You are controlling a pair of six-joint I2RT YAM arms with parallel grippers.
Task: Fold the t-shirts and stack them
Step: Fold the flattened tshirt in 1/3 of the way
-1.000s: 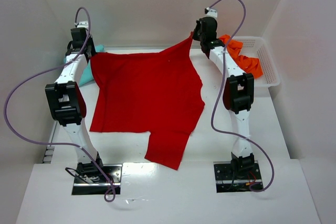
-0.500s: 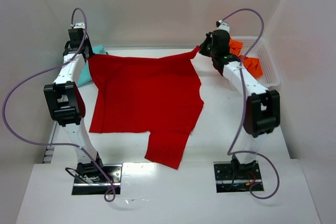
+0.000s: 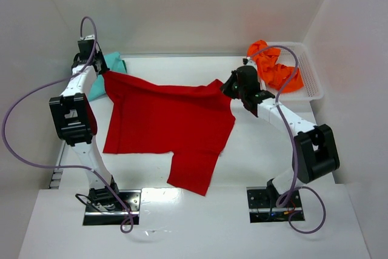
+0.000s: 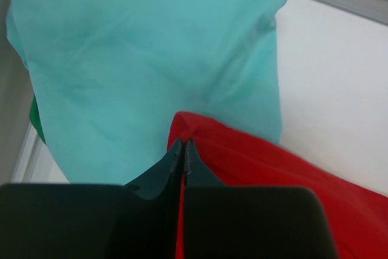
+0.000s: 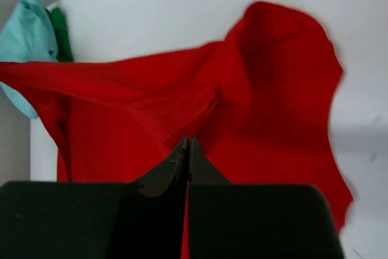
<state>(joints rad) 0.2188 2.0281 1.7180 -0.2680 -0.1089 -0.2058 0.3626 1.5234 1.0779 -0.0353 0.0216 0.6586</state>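
The red t-shirt (image 3: 167,116) lies spread over the table's middle, one sleeve hanging toward the near edge. My left gripper (image 3: 104,74) is shut on its far left corner, the red cloth (image 4: 254,168) pinched between the fingers. My right gripper (image 3: 225,86) is shut on the far right corner, where the red cloth (image 5: 200,107) bunches at its tips. Both corners are lifted, and the far edge is stretched between them. The teal t-shirt (image 3: 108,74) lies at the far left, and it fills the left wrist view as teal cloth (image 4: 151,59). The orange t-shirt (image 3: 274,68) is heaped in the basket.
A white mesh basket (image 3: 309,77) stands at the far right against the wall. White walls close in the table on the left, back and right. A bit of green cloth (image 5: 59,25) shows beside the teal shirt.
The right arm has swung down and toward me, carrying its red corner lower and nearer. The shirt's far edge has come nearer with it. The left gripper moved only slightly.
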